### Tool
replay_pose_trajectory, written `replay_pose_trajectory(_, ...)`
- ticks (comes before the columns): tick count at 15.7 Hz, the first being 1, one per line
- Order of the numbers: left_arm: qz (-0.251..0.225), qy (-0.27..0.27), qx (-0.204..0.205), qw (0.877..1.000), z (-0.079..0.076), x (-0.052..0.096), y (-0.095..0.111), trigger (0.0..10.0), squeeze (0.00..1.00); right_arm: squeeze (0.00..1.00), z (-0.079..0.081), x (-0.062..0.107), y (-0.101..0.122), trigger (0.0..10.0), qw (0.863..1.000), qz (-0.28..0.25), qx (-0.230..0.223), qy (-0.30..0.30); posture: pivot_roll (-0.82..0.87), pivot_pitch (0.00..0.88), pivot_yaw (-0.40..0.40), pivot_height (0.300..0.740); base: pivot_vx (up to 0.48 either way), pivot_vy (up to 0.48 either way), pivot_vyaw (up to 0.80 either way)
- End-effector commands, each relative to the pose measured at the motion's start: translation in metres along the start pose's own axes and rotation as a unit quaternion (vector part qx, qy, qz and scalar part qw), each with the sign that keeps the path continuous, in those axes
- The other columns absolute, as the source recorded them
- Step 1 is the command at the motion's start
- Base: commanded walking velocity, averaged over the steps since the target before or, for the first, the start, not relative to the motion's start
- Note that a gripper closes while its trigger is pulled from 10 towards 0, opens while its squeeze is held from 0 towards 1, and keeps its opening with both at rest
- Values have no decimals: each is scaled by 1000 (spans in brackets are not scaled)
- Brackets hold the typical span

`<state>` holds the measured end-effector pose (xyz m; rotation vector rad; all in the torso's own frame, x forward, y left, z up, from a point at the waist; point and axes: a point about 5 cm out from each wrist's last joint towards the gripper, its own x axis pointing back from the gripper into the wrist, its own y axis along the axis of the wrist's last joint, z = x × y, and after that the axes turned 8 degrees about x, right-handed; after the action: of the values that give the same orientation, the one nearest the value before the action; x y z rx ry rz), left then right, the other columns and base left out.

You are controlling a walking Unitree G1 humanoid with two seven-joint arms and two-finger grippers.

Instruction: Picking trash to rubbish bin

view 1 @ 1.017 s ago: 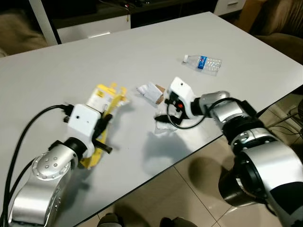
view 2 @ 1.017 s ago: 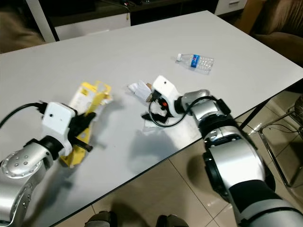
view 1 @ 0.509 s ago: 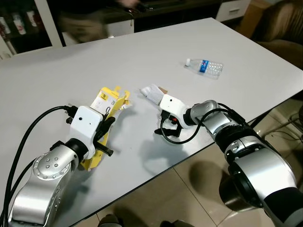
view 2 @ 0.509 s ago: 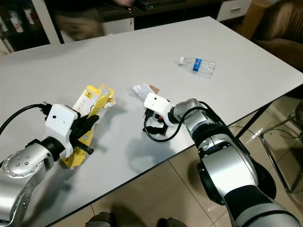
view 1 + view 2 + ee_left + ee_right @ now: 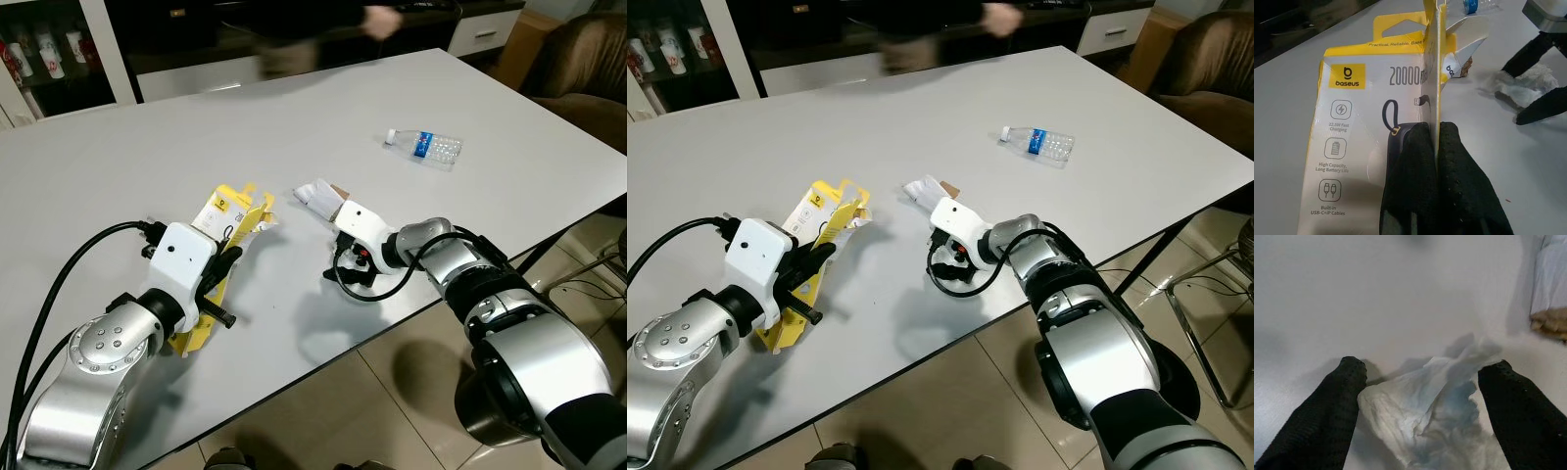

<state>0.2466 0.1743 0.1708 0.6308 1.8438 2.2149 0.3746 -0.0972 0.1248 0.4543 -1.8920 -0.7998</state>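
Right hand [image 5: 1418, 396] spread open around crumpled tissue [image 5: 1425, 416] at center of white counter [image 5: 118, 147], should close low; left hand [image 5: 1437, 142] clamps yellow power-bank box [image 5: 1371, 117] lower left.

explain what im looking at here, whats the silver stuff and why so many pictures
The silver parts are a humanoid robot's two arms, each ending in two black fingers. Two pictures come from cameras on its head, looking down at a white table; the other two come from cameras on its wrists. The left gripper is shut on a yellow power bank box. The right gripper is open, its fingers either side of a crumpled tissue. Also on the table lie a plastic bottle and a white wrapper.
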Motion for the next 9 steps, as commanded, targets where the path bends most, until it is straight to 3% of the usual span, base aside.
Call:
replay_pose_trajectory(1, -3, -18, -5, 1000, -3, -2, 1, 10000, 0, 0, -1, 4, -10, 0, 1000, 15, -24, 7, 62, 37, -60, 740, 0, 0, 0)
replay_pose_trajectory(9, 0, -26, -11, 1000, -3, -7, 1, 10000, 0, 0, -6, 9, -10, 0, 999, 12, -44, 1, 52, 27, -50, 740, 0, 0, 0)
